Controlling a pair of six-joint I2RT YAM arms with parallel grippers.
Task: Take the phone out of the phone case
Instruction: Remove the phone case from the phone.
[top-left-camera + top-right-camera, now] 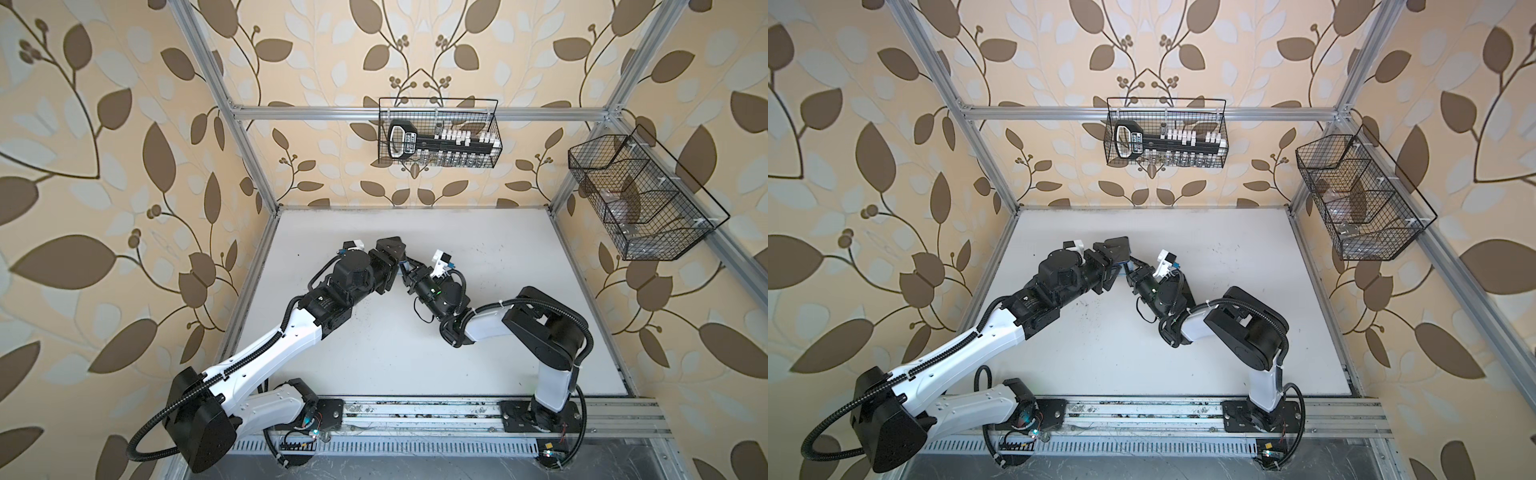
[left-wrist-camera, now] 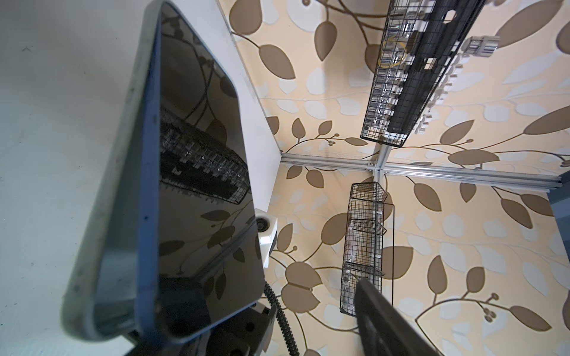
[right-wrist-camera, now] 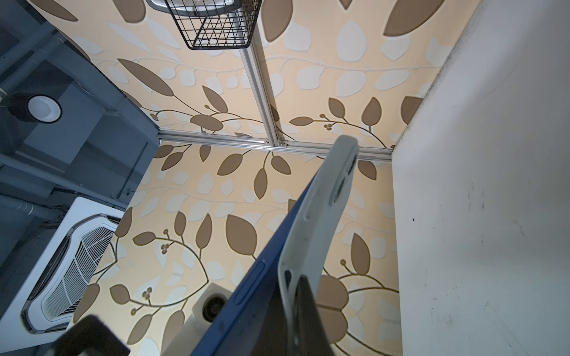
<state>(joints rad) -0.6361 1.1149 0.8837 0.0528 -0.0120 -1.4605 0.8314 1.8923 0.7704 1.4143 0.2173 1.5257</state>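
Phone point(image 2: 200, 154) is being peeled out of the pale phone case point(image 2: 117, 185), half free, between both grippers. The case edge is being pinched by the closed right gripper point(image 3: 303, 292). The left gripper point(image 1: 394, 266) is standing wide around the phone, not clamped. Next, probably, a firm grip on the phone and a pull apart are being called for.

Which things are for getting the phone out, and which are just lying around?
For the job: phone, case, left gripper, right gripper.
Just lying about: back basket with tool set, side basket.
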